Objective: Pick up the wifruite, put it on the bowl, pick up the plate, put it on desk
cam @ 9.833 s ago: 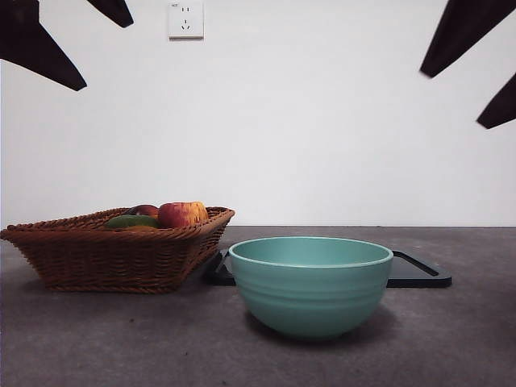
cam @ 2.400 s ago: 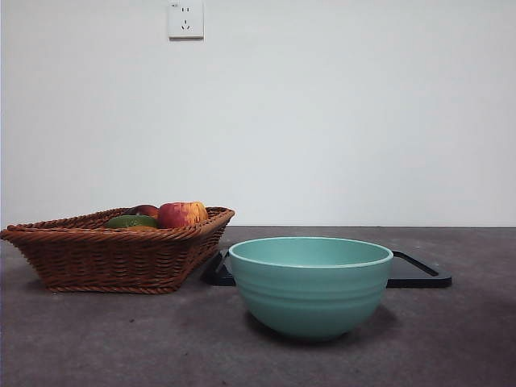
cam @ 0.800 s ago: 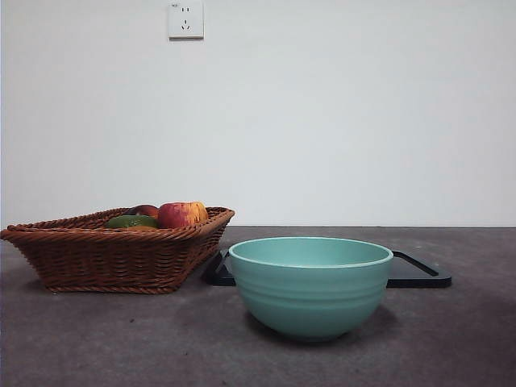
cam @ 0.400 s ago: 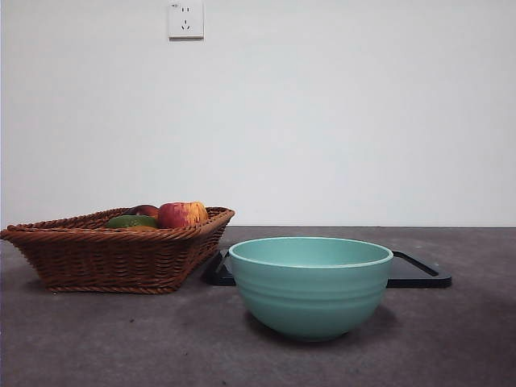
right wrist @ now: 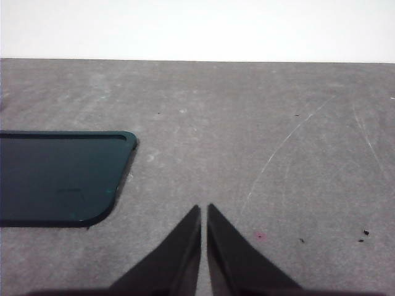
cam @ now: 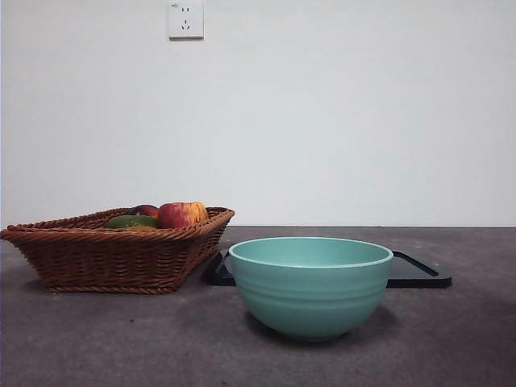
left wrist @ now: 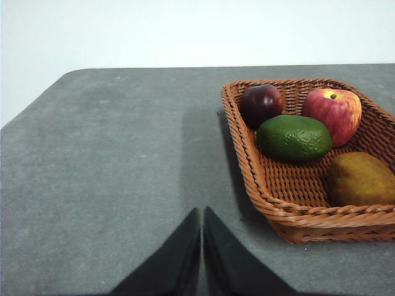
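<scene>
The wifruite (left wrist: 360,179) lies at the basket's (left wrist: 259,179) 4 o'clock corner, cut off by the frame edge; both end effectors (left wrist: 202,213) (right wrist: 204,209) hover closed over the worktop (left wrist: 111,160).

Plain white wall (cam: 339,121) behind, smooth and evenly lit, without visible seams or marks. White wall socket (cam: 185,19) high on the left, close to the top edge, with small dark holes on its face. Below, meeting the wall in a straight level line, a matte dark grey-brown tabletop (cam: 121,339), slightly mottled and speckled. Seen from the left wrist, a rounded far corner to that surface (left wrist: 68,75), white wall beyond. Seen from the right wrist, fine pale scratches (right wrist: 278,151) running across the grey, plus a few dark specks and one tiny reddish dot (right wrist: 260,235). Soft, diffuse light throughout; faint, blurred shadows only.
</scene>
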